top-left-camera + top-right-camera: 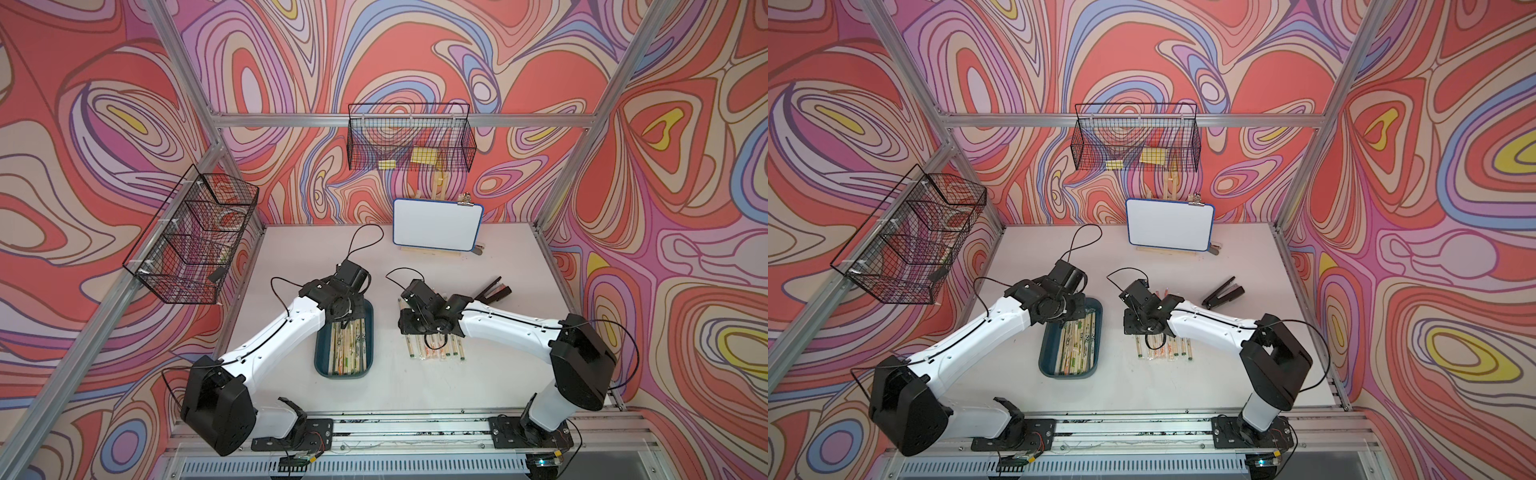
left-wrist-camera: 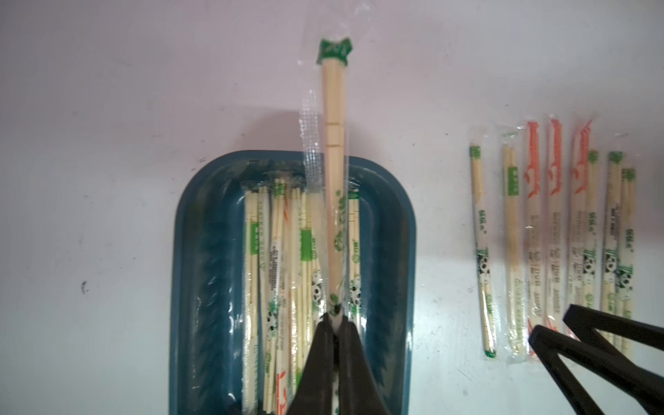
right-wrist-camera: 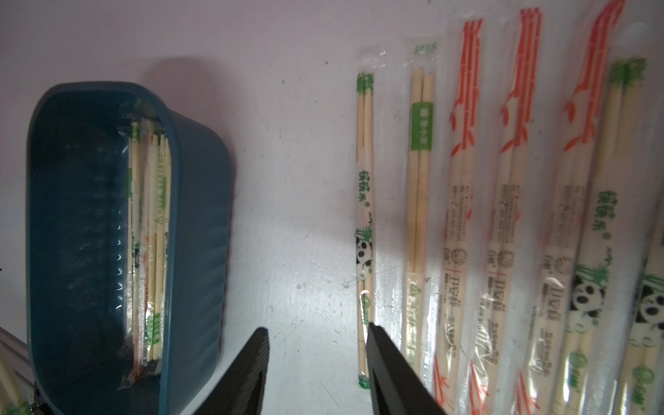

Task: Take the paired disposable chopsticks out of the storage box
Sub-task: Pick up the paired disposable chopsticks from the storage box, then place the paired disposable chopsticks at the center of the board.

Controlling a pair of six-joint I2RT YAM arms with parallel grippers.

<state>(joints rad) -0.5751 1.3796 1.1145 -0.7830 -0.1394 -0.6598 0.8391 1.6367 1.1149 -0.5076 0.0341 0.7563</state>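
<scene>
so, looks about halfway: a row of chopstick pairs [image 1: 432, 351] lies on the table [image 1: 415, 395] just right of the storage box [image 1: 340, 375] in both top views. left gripper [image 2: 336, 323] pinches one sleeved pair [image 2: 334, 143] above the box; plenty more sit inside. right gripper [image 3: 318, 328] hangs part-open, empty.

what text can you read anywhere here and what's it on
"筷筷乐" with ®, in green: on the panda-print sleeve, and again on a second panda-print sleeve.
Orange-print sleeves: characters too blurred to read.
Green label on the neighbouring sleeve: too blurred.
Whiteboard: blank.
</scene>
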